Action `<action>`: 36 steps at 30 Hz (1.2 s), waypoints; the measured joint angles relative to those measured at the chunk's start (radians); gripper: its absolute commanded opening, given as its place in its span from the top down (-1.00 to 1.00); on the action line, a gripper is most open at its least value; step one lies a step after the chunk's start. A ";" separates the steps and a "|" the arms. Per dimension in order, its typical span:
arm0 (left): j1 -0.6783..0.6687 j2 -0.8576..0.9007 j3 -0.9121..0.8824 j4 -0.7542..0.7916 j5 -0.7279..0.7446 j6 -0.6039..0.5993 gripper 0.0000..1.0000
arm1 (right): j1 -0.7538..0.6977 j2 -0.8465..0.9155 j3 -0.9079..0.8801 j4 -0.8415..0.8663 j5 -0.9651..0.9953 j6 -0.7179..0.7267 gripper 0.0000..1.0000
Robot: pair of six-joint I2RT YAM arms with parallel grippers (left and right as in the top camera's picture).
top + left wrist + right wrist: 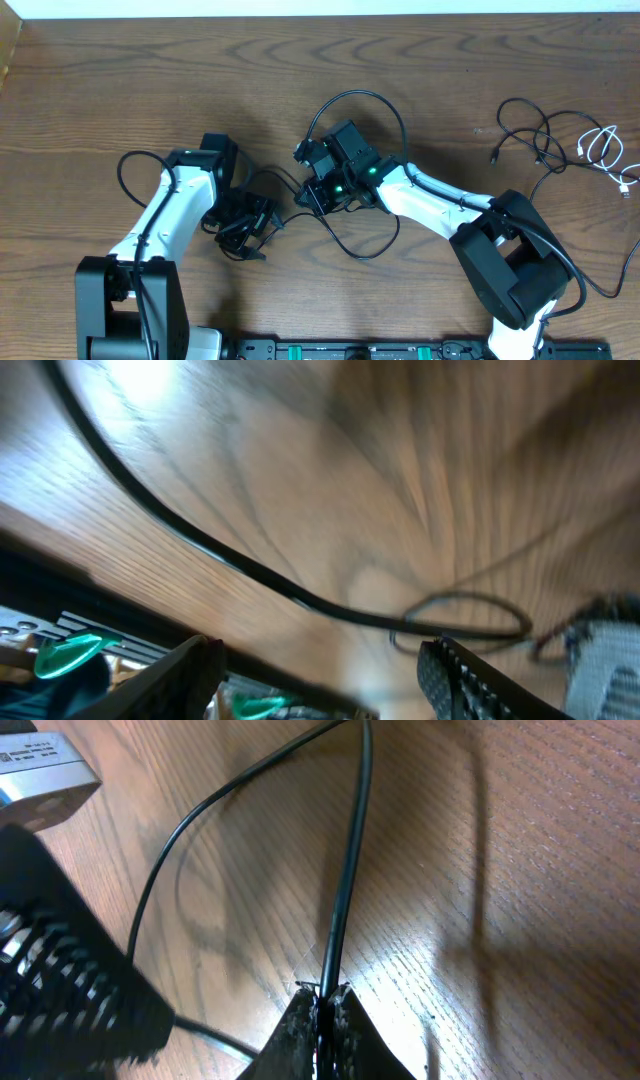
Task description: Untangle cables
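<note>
A thin black cable [360, 255] lies in loops on the wooden table between my two grippers. More of the black cable [522, 128] sits coiled at the far right, next to the coiled white cable [605, 150]. Whether the two black parts join is hidden under my right arm. My right gripper [318, 195] is shut on the black cable [345, 890], pinched between its fingertips [325, 995] just above the table. My left gripper [245, 235] is open and empty [320, 650], with a stretch of black cable [230, 560] on the table in front of it.
Thicker black wires [125, 170] loop off the left arm, and another [600, 285] runs beside the right arm's base. The table's front rail [350, 350] lies just below both arms. Bare wood [150, 80] shows at the far left.
</note>
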 measured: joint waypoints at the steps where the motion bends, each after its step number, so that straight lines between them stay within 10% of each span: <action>1: -0.002 0.000 0.000 0.000 -0.018 -0.029 -0.37 | 0.000 0.000 0.000 0.001 0.000 0.000 0.90; 24: -0.060 0.000 -0.015 0.184 -0.190 -0.370 -0.34 | 0.000 0.000 0.000 -0.017 -0.080 -0.043 0.73; 36: -0.060 0.000 -0.015 0.206 -0.229 -0.373 -0.34 | 0.000 0.000 0.000 -0.039 -0.071 -0.210 -0.13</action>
